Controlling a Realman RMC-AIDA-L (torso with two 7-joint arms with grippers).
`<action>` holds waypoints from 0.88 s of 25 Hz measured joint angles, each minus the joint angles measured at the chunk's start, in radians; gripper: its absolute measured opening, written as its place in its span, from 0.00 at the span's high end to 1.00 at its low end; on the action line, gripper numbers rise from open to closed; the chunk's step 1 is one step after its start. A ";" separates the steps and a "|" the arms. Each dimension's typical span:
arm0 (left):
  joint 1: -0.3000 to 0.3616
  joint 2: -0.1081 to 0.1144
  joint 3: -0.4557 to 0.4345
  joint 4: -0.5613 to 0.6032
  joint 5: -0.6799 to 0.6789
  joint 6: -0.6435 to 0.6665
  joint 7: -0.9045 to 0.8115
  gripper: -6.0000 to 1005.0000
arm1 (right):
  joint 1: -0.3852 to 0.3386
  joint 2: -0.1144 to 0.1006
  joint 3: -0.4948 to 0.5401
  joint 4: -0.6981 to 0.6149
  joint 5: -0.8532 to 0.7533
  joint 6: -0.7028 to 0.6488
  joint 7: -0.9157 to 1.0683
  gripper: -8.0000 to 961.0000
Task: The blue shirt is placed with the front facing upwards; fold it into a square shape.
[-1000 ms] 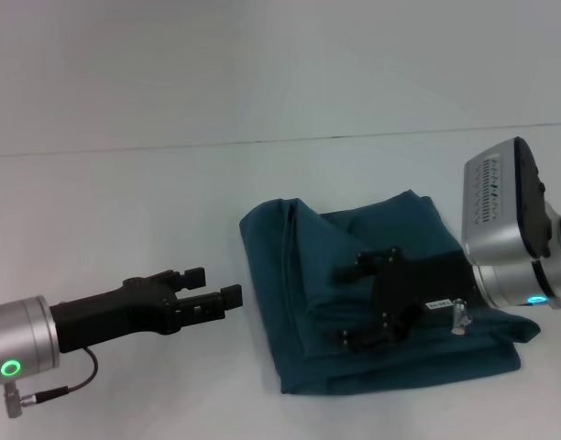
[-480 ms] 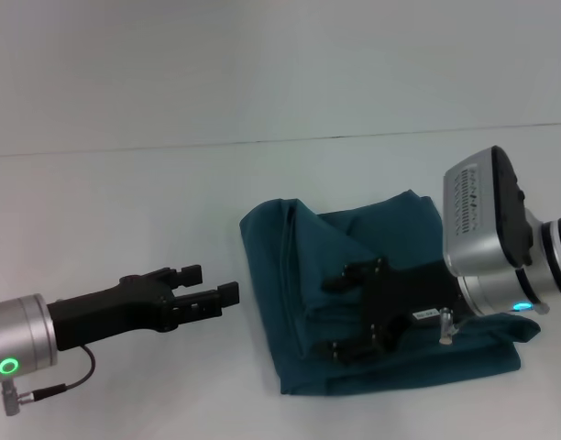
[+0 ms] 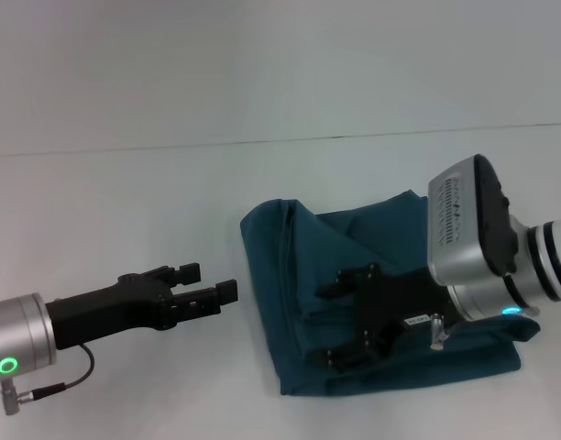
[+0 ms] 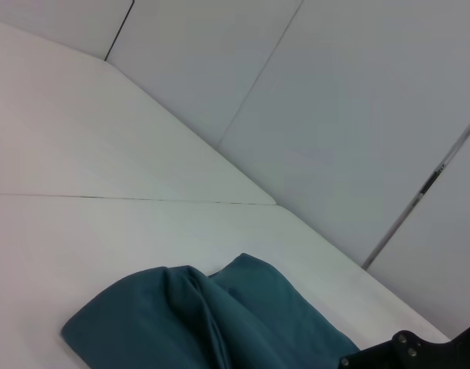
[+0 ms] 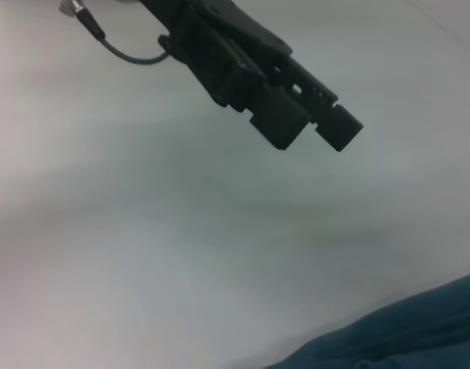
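Shirt folding nears its end: the blue shirt (image 3: 372, 302) lies bundled on the bench (image 3: 125, 211) under the right gripper (image 3: 340, 321), jaws spread; the left gripper (image 3: 207, 291), jaws apparently spread, is held beside it. Edges should be squared gently.

The blue shirt (image 3: 354, 275) lies folded on the white table (image 3: 125, 211). The right gripper (image 3: 340, 316) sits open over it. The left gripper (image 3: 207, 289) waits beside it.

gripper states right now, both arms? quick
Left end effector: open, empty, hovering off the blue shirt, on its left.
Right end effector: open, fingers spread over the folded shirt, holding nothing.
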 joint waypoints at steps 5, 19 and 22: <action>0.000 0.000 0.000 0.000 0.000 -0.001 0.000 0.10 | -0.001 0.001 -0.029 0.004 0.000 0.025 0.000 0.05; -0.002 0.000 0.000 -0.002 -0.005 -0.002 0.000 0.10 | 0.000 0.001 -0.032 0.004 0.000 0.054 0.000 0.11; -0.003 0.000 0.000 -0.003 -0.005 -0.001 0.000 0.10 | 0.000 0.001 -0.035 0.004 0.000 0.063 0.000 0.14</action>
